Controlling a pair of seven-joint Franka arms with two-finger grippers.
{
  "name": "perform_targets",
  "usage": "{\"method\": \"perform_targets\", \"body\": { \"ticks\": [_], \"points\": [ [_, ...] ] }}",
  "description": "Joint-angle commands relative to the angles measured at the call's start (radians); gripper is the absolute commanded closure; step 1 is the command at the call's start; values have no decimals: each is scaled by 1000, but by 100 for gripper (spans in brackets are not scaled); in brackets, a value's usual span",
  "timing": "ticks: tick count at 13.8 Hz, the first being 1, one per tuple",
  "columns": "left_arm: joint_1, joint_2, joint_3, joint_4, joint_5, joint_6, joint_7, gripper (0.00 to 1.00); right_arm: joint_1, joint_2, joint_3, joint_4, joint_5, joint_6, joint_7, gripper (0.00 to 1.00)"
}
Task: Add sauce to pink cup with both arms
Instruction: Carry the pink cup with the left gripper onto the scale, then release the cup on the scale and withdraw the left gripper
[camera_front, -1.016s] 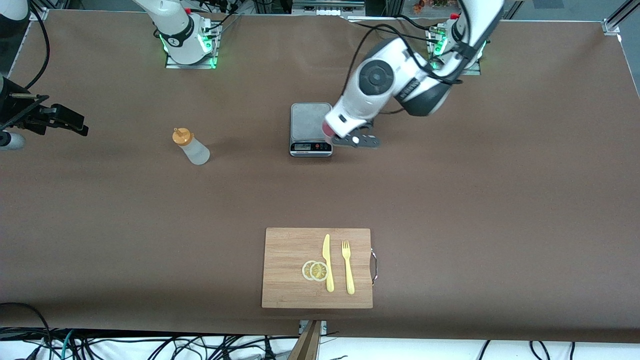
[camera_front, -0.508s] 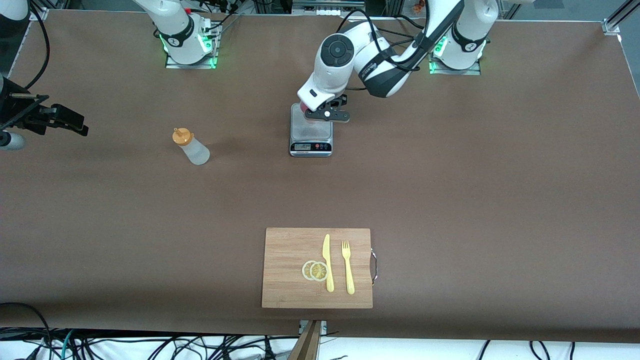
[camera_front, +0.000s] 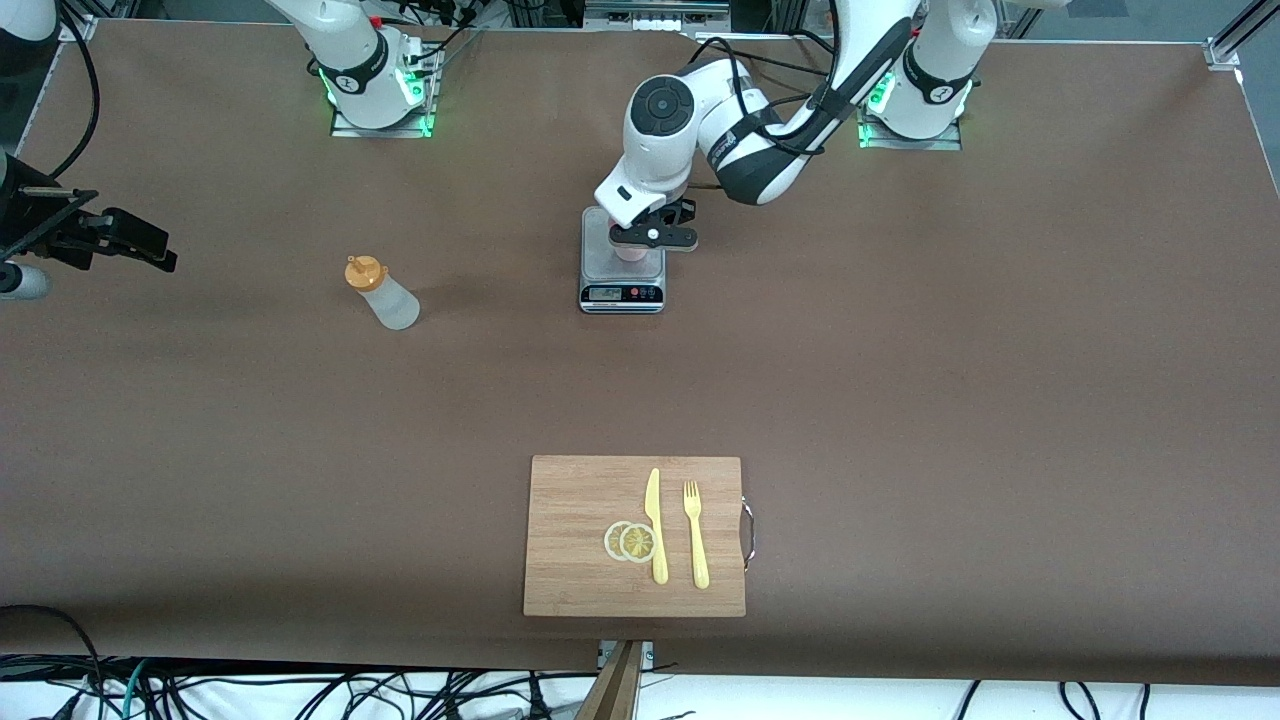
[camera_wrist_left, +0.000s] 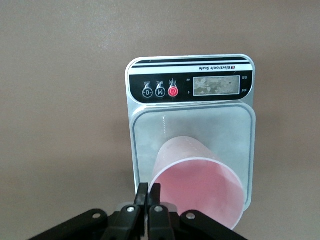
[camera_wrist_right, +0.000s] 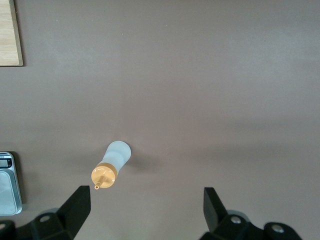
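The pink cup (camera_wrist_left: 200, 190) is upright over the platform of a small kitchen scale (camera_wrist_left: 190, 85), and my left gripper (camera_wrist_left: 148, 189) is shut on its rim, one finger inside the wall and one outside. From the front, the cup (camera_front: 630, 252) shows just under the left gripper (camera_front: 650, 237); whether it rests on the scale (camera_front: 620, 293) I cannot tell. The sauce bottle (camera_front: 383, 293), whitish with an orange cap, stands on the table toward the right arm's end. My right gripper (camera_wrist_right: 146, 205) hangs open high above the bottle (camera_wrist_right: 112, 164), holding nothing.
A wooden cutting board (camera_front: 570, 500) lies near the table's front edge, bearing a yellow knife (camera_front: 655, 525), a yellow fork (camera_front: 695, 535) and two lemon slices (camera_front: 630, 541). Brown table surface lies open between bottle, scale and board.
The left arm has swung the pink cup from beside the scale to over its platform and settled there. The right arm and the bottle have not moved.
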Motion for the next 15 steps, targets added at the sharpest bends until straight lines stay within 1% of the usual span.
{"method": "perform_targets", "body": {
  "ticks": [1,2,3,4,6,8,10,12,13,15],
  "points": [
    [-11,33,11,14,29,28,-29,78,-6,4,0,14,15,-13,-20,0],
    [-11,31,14,17,20,27,-31,50,-6,4,0,14,15,-13,-20,0],
    [-10,27,19,23,18,24,-29,18,-6,4,0,14,15,-13,-20,0],
    [-10,20,19,26,12,22,-28,1,-6,4,0,14,15,-13,-20,0],
    [-2,1,19,44,-3,11,-17,0,-6,4,0,14,15,-13,-20,0],
    [13,-27,21,75,-83,-31,6,0,-6,5,0,14,15,-13,-20,0],
    [38,-55,24,161,-146,-160,64,0,-6,4,0,14,15,-13,-20,0],
    [52,-93,51,263,-140,-301,73,0,-6,5,0,14,15,-13,-20,0],
    [59,-113,71,303,-139,-344,75,0,-6,4,0,14,15,-13,-20,0],
    [91,-159,109,353,-135,-406,86,0,-6,8,0,14,15,-13,-20,0]
  ]
}}
